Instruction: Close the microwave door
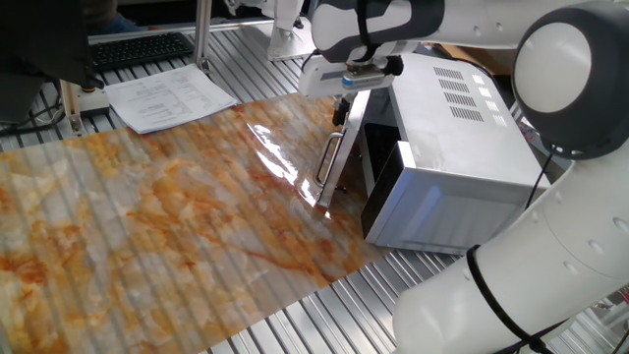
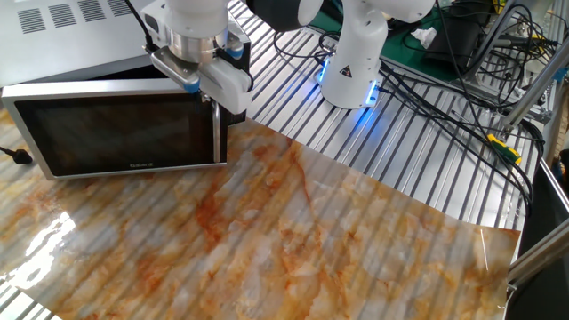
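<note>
The microwave (image 1: 462, 147) is a silver box at the table's right; its vented top also shows in the other fixed view (image 2: 62, 27). The microwave door (image 1: 346, 147) stands partly open, seen edge-on, with its silver bar handle (image 1: 328, 169) facing left. In the other fixed view the door (image 2: 116, 129) faces the camera with its dark glass, and the handle (image 2: 216, 133) is on its right edge. My gripper (image 1: 341, 106) is at the door's upper handle-side corner, against its outer face; it also shows in the other fixed view (image 2: 210, 98). Its fingers look closed and hold nothing.
A marbled orange mat (image 1: 147, 216) covers the table in front of the door. Papers (image 1: 167, 98) and a keyboard (image 1: 138, 49) lie at the far left. The robot base (image 2: 351, 62) and cables (image 2: 462, 80) sit beyond the mat.
</note>
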Available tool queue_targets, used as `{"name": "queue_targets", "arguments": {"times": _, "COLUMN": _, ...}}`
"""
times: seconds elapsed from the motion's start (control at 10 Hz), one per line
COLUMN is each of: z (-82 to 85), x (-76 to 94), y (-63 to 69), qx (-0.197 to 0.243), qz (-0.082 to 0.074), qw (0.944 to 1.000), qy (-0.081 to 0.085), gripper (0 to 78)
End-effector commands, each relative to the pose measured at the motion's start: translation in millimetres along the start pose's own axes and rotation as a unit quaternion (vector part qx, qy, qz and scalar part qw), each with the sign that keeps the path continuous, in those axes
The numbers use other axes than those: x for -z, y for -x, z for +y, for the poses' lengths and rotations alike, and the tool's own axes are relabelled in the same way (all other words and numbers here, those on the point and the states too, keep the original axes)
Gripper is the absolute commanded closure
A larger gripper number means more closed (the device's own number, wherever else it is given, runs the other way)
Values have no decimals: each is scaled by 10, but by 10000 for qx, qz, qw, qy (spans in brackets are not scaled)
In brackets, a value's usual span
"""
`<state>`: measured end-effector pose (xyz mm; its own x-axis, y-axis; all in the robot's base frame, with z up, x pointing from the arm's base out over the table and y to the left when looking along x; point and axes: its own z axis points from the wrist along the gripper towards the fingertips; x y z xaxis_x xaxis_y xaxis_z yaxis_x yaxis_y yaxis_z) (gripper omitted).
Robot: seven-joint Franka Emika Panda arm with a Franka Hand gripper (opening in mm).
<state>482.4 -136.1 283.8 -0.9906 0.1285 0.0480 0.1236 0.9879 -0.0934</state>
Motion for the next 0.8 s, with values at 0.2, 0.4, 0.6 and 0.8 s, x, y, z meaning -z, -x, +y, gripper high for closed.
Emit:
{"name": "queue_targets", "arguments": {"times": 0.2, "z": -7, "x": 11, "y": 4, "qx": -570, "qz": -9, "qw": 9984, "qy": 46, "gripper": 776}}
{"name": "queue_targets", "arguments": {"times": 0.4, "z": -7, "x": 11, "y": 4, "qx": -635, "qz": -49, "qw": 9979, "qy": 61, "gripper": 776}}
{"name": "queue_targets", "arguments": {"times": 0.6, "z": -7, "x": 11, "y": 4, "qx": -643, "qz": -54, "qw": 9979, "qy": 70, "gripper": 776}}
{"name": "queue_targets", "arguments": {"times": 0.8, "z": -7, "x": 13, "y": 3, "qx": -604, "qz": -33, "qw": 9982, "qy": 55, "gripper": 776}}
